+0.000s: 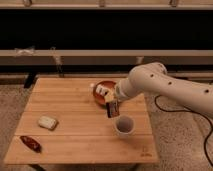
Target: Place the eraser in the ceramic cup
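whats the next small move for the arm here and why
Probably a short shift toward the table's front right, then down. The gripper holds the eraser above the wooden table, just up and left of the ceramic cup, not yet over its opening. The eraser hangs roughly on end, so once centred over the rim it should drop in.

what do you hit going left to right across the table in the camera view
dark red oblong object → cream-white block → eraser, held in the gripper just up and left of the cup → white ceramic cup. The orange-brown bowl overlaps the gripper, so it is left out.
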Motion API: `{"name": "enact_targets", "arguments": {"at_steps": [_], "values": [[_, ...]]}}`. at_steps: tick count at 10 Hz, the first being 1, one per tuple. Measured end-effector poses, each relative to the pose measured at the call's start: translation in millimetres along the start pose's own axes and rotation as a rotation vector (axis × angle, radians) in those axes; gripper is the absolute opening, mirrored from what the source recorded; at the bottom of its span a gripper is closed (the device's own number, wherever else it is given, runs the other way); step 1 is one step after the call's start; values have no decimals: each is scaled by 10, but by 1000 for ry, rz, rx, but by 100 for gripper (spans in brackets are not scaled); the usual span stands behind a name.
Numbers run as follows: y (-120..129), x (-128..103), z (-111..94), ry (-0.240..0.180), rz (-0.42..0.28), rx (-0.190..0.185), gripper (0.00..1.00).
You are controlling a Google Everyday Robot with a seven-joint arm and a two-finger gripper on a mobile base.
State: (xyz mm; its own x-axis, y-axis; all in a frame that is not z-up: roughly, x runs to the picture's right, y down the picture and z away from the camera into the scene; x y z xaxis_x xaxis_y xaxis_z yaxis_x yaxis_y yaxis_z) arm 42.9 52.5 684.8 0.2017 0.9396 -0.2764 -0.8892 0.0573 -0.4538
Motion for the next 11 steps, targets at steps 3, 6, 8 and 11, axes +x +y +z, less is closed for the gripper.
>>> {"name": "enact_targets", "arguments": {"at_steps": [3, 6, 8, 11], "values": [[-129, 163, 2, 6, 10, 4, 0], [-293, 303, -7, 12, 32, 13, 0], [-382, 351, 1, 11, 48, 15, 0], [-475, 378, 27, 13, 74, 16, 5]]}}
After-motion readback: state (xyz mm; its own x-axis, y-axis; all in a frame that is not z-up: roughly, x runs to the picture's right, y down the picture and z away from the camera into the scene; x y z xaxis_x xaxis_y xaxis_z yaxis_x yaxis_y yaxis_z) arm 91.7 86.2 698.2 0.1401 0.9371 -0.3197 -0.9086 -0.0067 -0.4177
